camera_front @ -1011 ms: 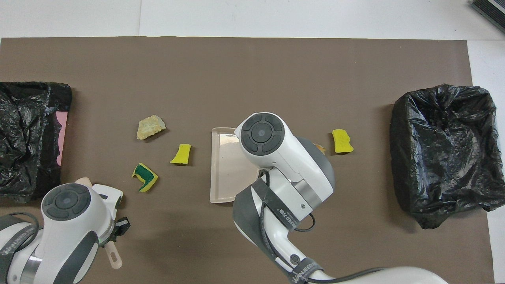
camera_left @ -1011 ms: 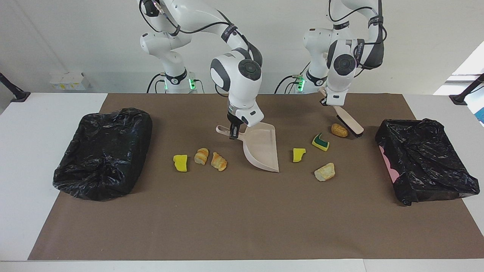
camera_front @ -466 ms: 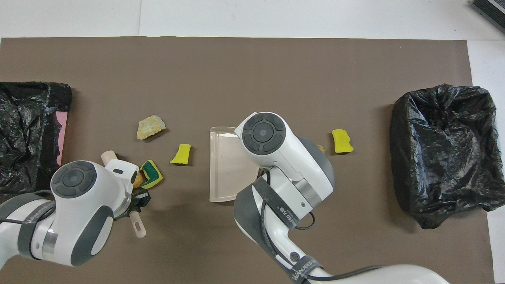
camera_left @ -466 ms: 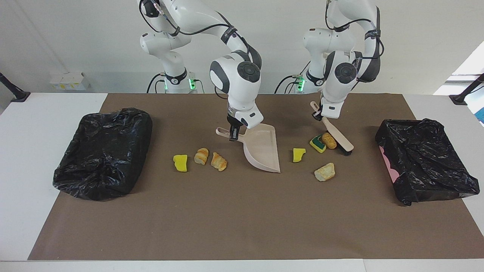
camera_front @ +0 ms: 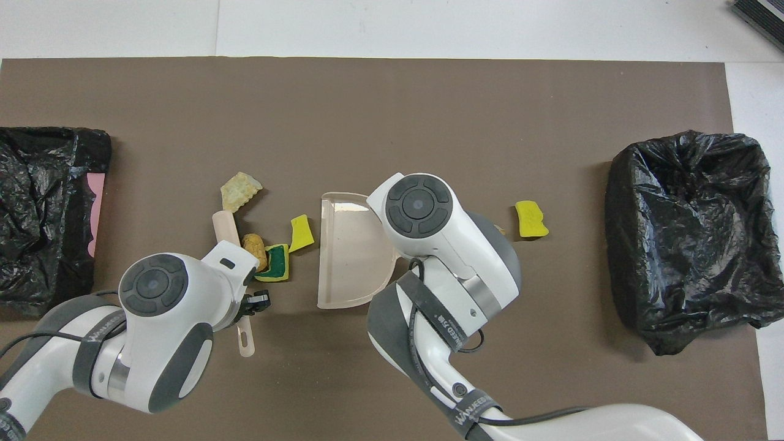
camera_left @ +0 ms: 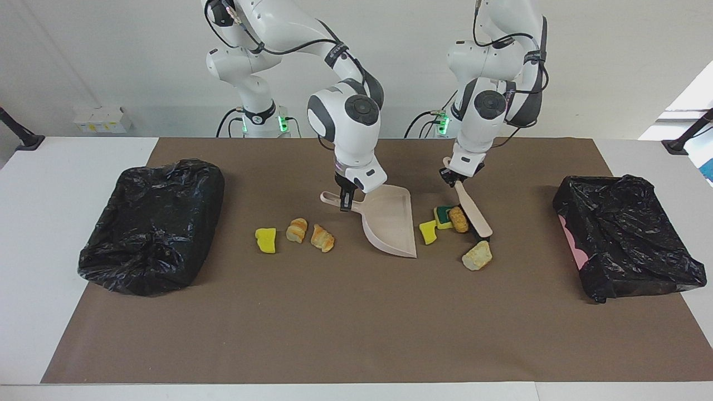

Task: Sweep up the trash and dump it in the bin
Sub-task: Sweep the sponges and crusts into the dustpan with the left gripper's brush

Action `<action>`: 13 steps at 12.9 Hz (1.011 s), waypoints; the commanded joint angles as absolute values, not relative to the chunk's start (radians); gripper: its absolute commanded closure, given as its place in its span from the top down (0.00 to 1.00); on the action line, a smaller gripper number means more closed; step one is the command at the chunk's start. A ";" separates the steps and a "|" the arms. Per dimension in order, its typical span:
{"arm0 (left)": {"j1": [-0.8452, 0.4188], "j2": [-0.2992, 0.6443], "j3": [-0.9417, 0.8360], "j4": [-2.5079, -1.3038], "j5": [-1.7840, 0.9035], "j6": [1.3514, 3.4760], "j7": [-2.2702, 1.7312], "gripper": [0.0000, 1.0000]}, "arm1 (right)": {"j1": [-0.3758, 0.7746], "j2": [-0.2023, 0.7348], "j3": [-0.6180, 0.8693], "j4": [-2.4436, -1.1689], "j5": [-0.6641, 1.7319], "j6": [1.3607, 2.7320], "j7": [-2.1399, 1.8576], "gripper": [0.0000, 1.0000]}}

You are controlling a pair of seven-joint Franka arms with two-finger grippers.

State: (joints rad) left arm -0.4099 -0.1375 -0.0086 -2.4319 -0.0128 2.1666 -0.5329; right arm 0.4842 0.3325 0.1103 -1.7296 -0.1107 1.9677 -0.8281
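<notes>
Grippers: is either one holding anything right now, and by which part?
Both are. The right gripper is shut on the dustpan at its handle. The left gripper is shut on the brush at its handle end.

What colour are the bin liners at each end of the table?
Both bin liners, one and the other, are glossy black plastic; the facing view shows them best.
</notes>
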 commanded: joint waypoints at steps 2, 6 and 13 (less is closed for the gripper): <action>-0.521 -0.133 -0.002 -2.418 -0.031 2.177 -0.411 0.00 | 0.468 0.330 0.120 -1.761 -0.068 2.002 -0.815 0.00; -0.629 -0.103 -0.003 -2.390 -0.150 2.217 -0.377 0.00 | 0.471 0.322 0.120 -1.804 -0.029 2.079 -0.810 0.00; -0.574 -0.089 0.015 -2.136 -0.196 1.975 -0.373 0.00 | 0.448 0.328 0.118 -1.790 -0.048 2.065 -0.825 0.00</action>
